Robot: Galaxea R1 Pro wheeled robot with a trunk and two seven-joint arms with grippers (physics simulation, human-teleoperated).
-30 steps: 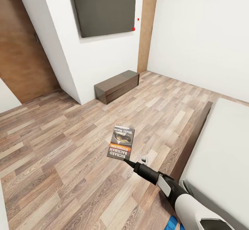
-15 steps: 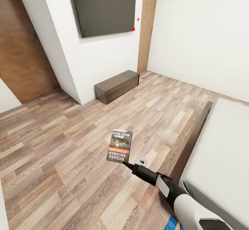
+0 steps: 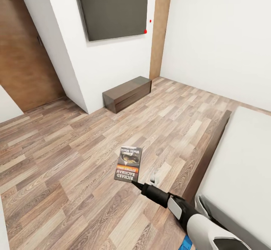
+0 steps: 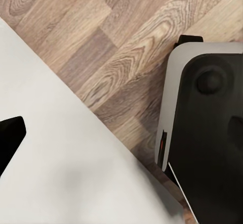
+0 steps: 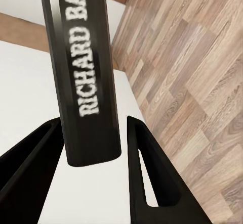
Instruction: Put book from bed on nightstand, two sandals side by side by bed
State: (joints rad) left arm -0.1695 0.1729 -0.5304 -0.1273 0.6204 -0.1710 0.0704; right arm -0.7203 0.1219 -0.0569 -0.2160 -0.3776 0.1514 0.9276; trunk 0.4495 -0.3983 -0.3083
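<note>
Your right arm's jaws (image 3: 134, 182) grip the book (image 3: 128, 164) by its lower edge, holding it out above the wood-plank floor (image 3: 75, 159) beside the bed (image 3: 241, 167). The right wrist view shows the same clamp up close: the two black fingers (image 5: 147, 178) bracket the book's (image 5: 83, 72) dark spine, its white lettering "RICHARD BAC" (cut off by the frame) running along it. At the very bottom of the head view, a sliver of bright blue, apparently one of the sandals (image 3: 185, 243), peeks out just beside your arm's white shell. To your right the pale mattress sits on its dark brown frame (image 3: 210, 148), running away toward the white wall. In the left wrist view, a black tip of your left jaws (image 4: 9, 138) shows at the frame's edge over a pale surface; whether they are wide or narrow cannot be told. Farther off, a long low dark-wood bench (image 3: 127, 93) stands against the white wall, under a large dark panel (image 3: 113, 7) with two small red dots at its edge. A brown door (image 3: 22, 62) lies beyond on your left.
</note>
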